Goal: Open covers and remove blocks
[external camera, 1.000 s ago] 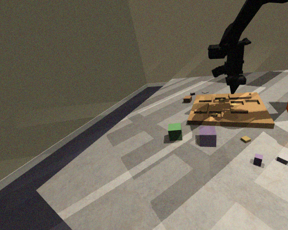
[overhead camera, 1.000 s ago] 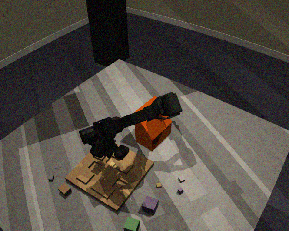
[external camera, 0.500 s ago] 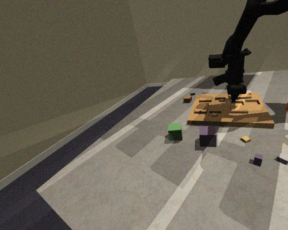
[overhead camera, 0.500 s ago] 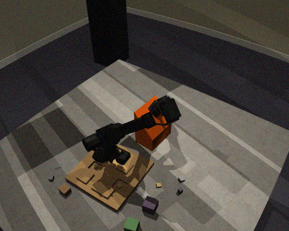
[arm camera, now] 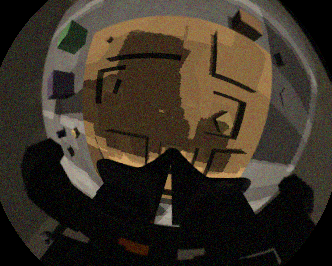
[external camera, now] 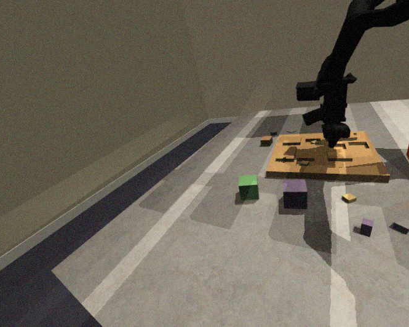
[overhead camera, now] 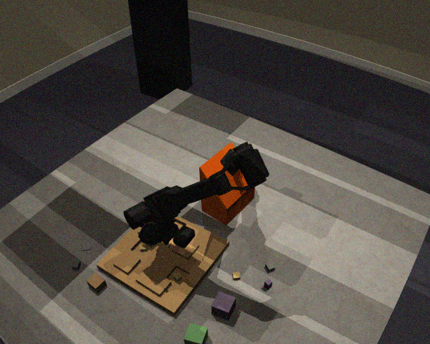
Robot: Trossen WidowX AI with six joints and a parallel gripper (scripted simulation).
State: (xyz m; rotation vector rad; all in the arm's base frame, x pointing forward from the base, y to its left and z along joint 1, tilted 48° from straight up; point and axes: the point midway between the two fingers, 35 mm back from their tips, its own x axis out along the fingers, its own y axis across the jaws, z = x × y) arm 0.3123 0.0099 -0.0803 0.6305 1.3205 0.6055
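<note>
The wooden puzzle board point(overhead camera: 174, 304) point(external camera: 324, 175) point(arm camera: 164, 25) lies flat, with thin covers beside dark slots. My gripper point(external camera: 333, 145) point(arm camera: 171, 150) is shut and empty, its tips pointing down low over the board; the arm hides them in the top view. One yellow block point(overhead camera: 143, 247) point(external camera: 315, 142) point(arm camera: 224, 120) shows in an uncovered well. Another yellow block point(overhead camera: 177, 277) point(external camera: 304, 162) shows in a shadowed well nearer the cubes. A small yellow block point(overhead camera: 236, 275) point(external camera: 349, 198) point(arm camera: 75, 133) rests on the table, clear of the board. The gripper and shadow hide some wells and covers.
A purple cube point(overhead camera: 224, 304) point(external camera: 294, 193) and a green cube point(overhead camera: 196, 333) point(external camera: 248, 187) stand beside the board. A small purple block point(overhead camera: 268, 284) point(external camera: 366, 227) and a grey piece point(external camera: 403, 225) lie farther out. A brown block point(overhead camera: 96, 282) point(external camera: 266, 141) is off another edge. An orange box point(overhead camera: 215, 207) stands behind.
</note>
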